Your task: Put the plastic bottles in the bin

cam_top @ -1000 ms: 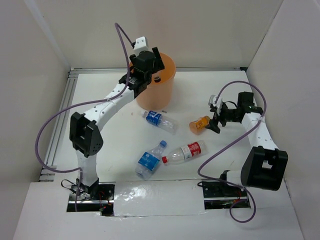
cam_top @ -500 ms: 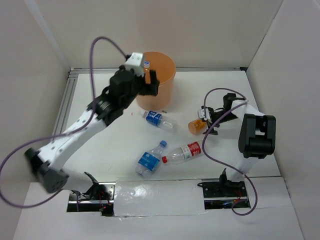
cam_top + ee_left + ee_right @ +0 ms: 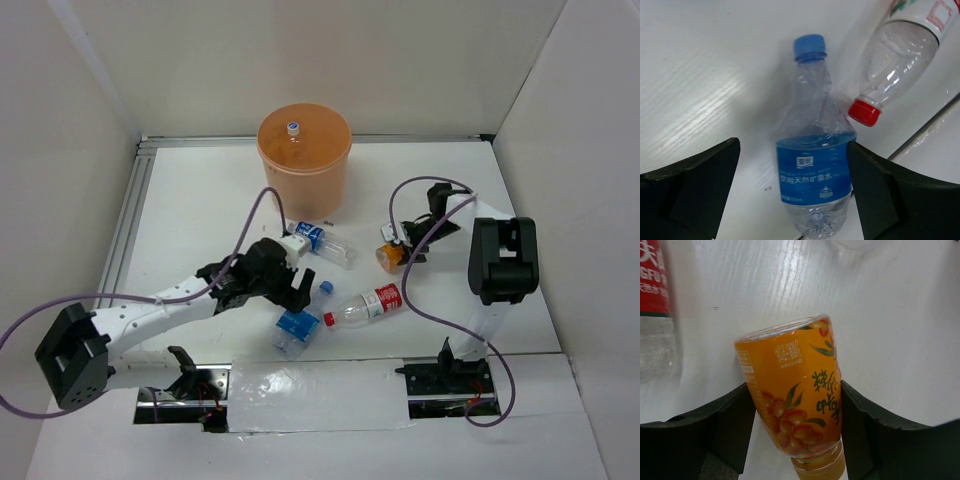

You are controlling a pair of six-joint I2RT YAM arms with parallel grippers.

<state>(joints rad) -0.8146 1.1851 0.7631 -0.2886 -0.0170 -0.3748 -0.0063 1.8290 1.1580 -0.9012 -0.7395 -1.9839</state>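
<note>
1. White tabletop bears round orange-peach plastic bin at rear.
2. Left gripper, spread, straddles clear blue-labelled plastic bottle, evidently for pickup.
3. Right gripper pinches orange-tinted plastic bottle lying on tabletop.

Overhead camera looks down; wrist cameras hug the table.
</note>
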